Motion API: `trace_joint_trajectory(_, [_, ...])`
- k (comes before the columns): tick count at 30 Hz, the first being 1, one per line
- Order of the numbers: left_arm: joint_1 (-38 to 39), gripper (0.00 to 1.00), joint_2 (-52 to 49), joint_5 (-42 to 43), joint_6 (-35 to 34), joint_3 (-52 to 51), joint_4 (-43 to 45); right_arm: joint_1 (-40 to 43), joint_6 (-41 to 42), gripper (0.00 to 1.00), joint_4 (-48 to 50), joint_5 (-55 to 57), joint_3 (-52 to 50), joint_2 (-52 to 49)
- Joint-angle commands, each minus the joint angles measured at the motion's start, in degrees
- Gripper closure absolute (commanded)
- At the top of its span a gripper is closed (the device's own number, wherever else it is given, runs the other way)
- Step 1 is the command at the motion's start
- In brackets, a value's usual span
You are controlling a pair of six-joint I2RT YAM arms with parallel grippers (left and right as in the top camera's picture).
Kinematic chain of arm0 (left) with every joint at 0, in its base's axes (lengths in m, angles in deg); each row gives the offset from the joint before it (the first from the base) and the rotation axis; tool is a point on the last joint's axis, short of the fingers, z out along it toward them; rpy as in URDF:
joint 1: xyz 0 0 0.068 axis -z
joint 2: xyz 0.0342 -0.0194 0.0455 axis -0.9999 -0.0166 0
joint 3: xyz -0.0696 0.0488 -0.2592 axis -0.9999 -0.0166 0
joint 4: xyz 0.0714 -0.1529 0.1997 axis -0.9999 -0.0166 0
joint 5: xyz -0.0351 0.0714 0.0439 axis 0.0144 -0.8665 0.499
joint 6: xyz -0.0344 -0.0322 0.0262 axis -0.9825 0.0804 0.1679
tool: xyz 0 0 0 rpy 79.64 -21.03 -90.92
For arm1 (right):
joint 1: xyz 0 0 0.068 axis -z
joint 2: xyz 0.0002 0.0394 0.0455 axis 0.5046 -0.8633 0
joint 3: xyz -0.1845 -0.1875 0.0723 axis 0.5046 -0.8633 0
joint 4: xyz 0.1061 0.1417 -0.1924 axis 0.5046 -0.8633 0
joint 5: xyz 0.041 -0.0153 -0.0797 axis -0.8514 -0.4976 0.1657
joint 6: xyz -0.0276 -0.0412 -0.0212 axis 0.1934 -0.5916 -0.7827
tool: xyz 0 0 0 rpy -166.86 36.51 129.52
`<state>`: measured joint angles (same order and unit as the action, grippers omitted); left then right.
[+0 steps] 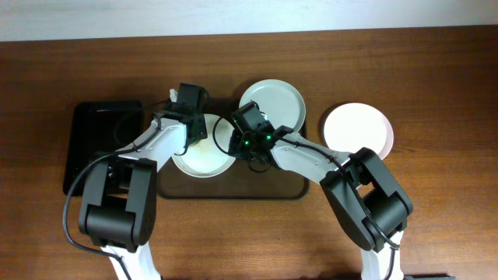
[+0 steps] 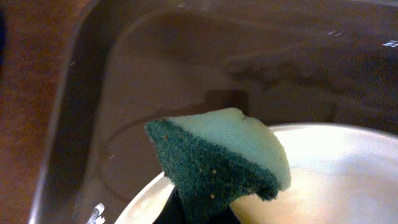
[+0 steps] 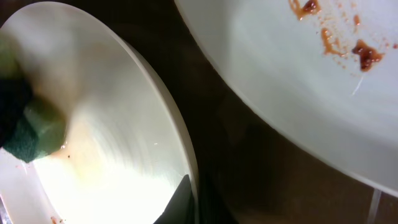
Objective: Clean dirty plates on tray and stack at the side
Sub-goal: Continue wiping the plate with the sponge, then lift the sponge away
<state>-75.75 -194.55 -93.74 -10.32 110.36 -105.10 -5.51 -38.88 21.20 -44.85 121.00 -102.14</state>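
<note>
Overhead: left claw [image 1: 194, 131] sits over pale plate [image 1: 204, 155] on tray [image 1: 233, 190], so left arm is nearer. Right claw [image 1: 233, 144] at plate's right rim. White plate [image 1: 358, 130] on desk [image 1: 436, 218], beyond right claw.

Left wrist: left claw clamped on sponge [image 2: 217, 162] (green scourer, pale foam). Glossy plate just below it.

Right wrist: right claw looks pinched on thin round rim. Smeared plate [image 3: 298, 74] just beside it, brown flecks.
</note>
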Motion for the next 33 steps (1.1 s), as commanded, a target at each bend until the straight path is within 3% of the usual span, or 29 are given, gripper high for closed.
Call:
trace_joint_trajectory(1, [-1.4, 1.00, -9.6, -3.0, -1.3, -5.7, -8.6, 0.3, 0.3, 0.96, -0.7, 0.5, -0.2, -1.0])
trace_joint_trajectory(6, [-1.6, 1.00, -9.6, 11.3, 10.4, 1.9, -19.1, 0.3, 0.3, 0.96, -0.7, 0.3, -0.2, -1.0])
trace_joint_trajectory(20, [-5.6, 1.00, -9.6, 13.4, 11.4, 40.0, -47.1, 1.4, -3.8, 0.96, -2.0, -4.1, 0.2, -0.7])
trace_joint_trajectory(25, [-9.9, 1.00, -9.6, 18.4, 11.4, 46.0, -48.4, 1.8, -9.3, 0.96, -8.8, -3.8, 3.4, 1.5])
trace_joint_trajectory(33, [-12.5, 1.00, -9.6, 23.1, 11.4, 45.9, -47.9, -0.5, -19.8, 0.96, -21.6, 9.3, 10.9, 8.1])
